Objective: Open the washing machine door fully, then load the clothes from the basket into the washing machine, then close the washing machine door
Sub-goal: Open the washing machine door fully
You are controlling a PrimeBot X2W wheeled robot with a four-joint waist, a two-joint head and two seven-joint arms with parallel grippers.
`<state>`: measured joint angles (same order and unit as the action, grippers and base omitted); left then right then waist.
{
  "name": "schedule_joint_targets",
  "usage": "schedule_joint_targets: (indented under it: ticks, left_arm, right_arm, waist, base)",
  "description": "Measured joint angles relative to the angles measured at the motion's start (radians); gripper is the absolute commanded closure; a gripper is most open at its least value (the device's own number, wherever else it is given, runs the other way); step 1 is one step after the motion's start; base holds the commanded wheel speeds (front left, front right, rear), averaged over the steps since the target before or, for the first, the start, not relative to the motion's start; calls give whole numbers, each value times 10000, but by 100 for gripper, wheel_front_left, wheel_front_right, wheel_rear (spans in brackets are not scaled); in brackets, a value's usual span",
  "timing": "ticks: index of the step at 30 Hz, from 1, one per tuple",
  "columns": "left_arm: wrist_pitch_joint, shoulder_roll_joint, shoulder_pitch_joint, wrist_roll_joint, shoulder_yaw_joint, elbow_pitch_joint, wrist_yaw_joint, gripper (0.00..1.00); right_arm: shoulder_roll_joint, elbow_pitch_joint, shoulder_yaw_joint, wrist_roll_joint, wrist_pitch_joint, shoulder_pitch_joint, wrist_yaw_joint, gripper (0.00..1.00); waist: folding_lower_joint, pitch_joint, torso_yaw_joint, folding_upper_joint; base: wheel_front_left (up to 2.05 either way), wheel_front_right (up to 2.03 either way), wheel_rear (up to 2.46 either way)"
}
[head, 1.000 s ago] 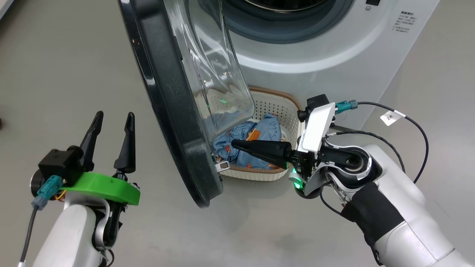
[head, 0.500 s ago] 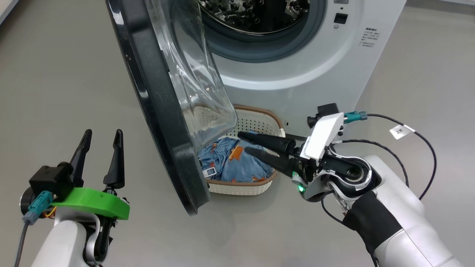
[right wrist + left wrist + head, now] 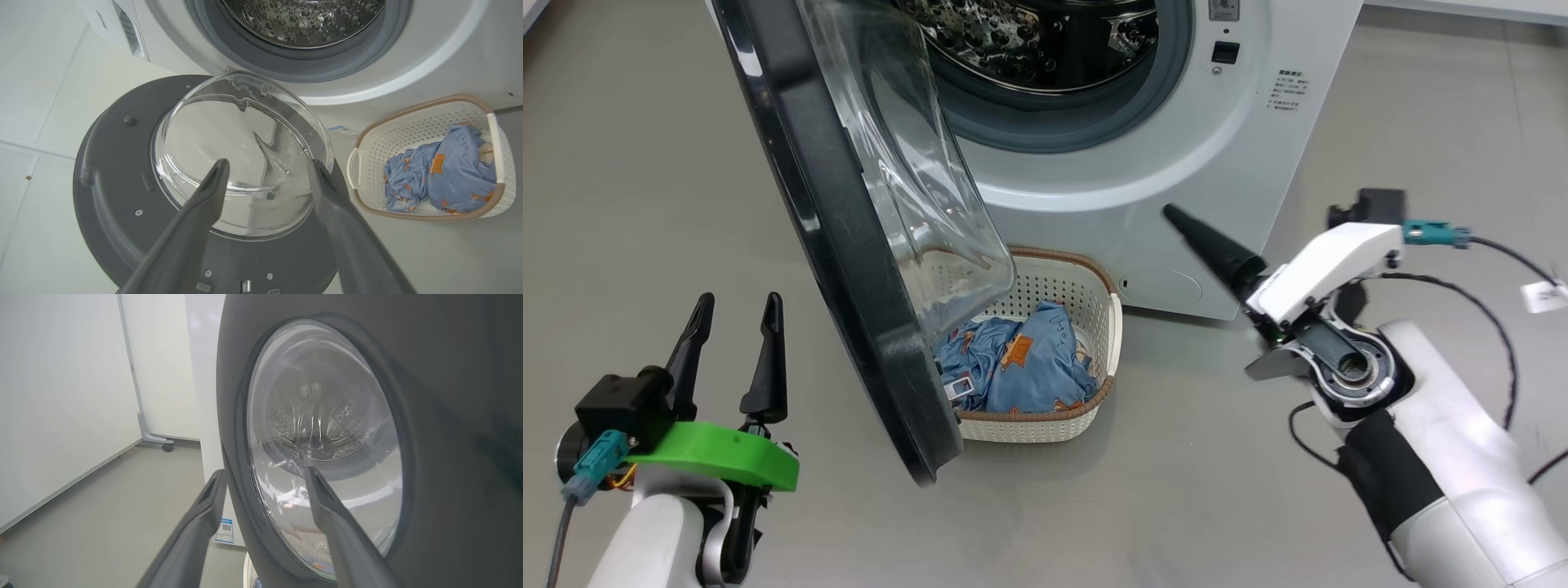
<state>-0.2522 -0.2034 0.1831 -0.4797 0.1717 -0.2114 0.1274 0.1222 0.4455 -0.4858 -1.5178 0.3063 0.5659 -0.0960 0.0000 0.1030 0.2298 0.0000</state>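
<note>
The white washing machine (image 3: pixel 1258 147) stands at the top, its steel drum (image 3: pixel 1045 41) exposed. The washing machine door (image 3: pixel 809 212) juts out towards me, and its glass bowl (image 3: pixel 907 188) overhangs the left of the basket (image 3: pixel 1045 429). Blue printed clothes (image 3: pixel 1021 371) lie in the basket on the floor. My right gripper (image 3: pixel 1174 214) hovers to the right of the basket, above the floor. It stands open and empty in the right wrist view (image 3: pixel 268 163), pointing at the door's inner side (image 3: pixel 114 196). My left gripper (image 3: pixel 738 300) is open at the lower left, facing the door's outer face (image 3: pixel 449 416).
Grey floor (image 3: pixel 645 163) spreads on both sides of the machine. A white panel on a wheeled foot (image 3: pixel 163 446) stands beyond the door in the left wrist view. Cables (image 3: pixel 1486 286) trail from my right wrist.
My right gripper was shut low over the clothes, then opened and drew back up and to the right, empty. The clothes stay in the basket. The head camera has tilted up.
</note>
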Motion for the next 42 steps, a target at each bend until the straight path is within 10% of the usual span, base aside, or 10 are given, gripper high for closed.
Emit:
schedule_joint_targets:
  ticks: [24, 42]
  left_arm:
    - [0, 4, -47, 54, -82, 161, 0, 0]
    - [0, -8, -680, 224, -734, 221, 0, 0]
  right_arm:
    - [1939, 642, -1060, 6013, -5457, 372, 31, 0]
    - [2165, 614, -652, 7660, -5590, -927, 859, 0]
  waist:
    - [0, -113, -232, 0]
    - [0, -528, -732, 0]
  base:
    - [0, 0, 0]
    - [0, 0, 0]
